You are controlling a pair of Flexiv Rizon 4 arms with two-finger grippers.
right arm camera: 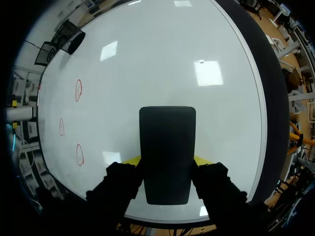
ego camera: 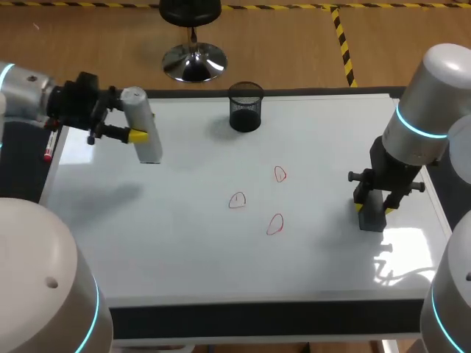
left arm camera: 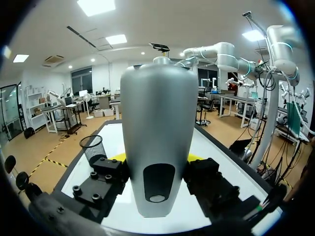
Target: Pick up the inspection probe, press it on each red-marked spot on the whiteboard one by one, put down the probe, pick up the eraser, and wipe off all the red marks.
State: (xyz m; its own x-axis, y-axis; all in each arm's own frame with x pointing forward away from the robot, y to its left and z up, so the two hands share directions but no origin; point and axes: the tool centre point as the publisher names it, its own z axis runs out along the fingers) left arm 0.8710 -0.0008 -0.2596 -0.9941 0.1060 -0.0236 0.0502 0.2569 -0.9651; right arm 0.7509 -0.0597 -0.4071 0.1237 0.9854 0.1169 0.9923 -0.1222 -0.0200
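Note:
A silver-grey inspection probe (ego camera: 143,129) hangs above the far left part of the whiteboard (ego camera: 191,243), with my left gripper (ego camera: 143,135) shut on its sides. The left wrist view shows the probe (left arm camera: 157,128) filling the space between the fingers of the left gripper (left arm camera: 157,160). Three red marks (ego camera: 280,174) (ego camera: 236,200) (ego camera: 274,224) lie mid-board. At the right side, my right gripper (ego camera: 374,209) points down, shut on the black eraser (ego camera: 372,219). In the right wrist view the eraser (right arm camera: 167,147) sits between the right gripper's (right arm camera: 166,161) yellow tips, with the red marks (right arm camera: 78,90) (right arm camera: 62,127) (right arm camera: 79,154) off to one side.
A black mesh cup (ego camera: 245,107) stands at the far edge of the board, past the marks. A red marker (ego camera: 48,147) lies on the dark strip left of the board. The board's dark frame (ego camera: 257,318) runs along the near edge.

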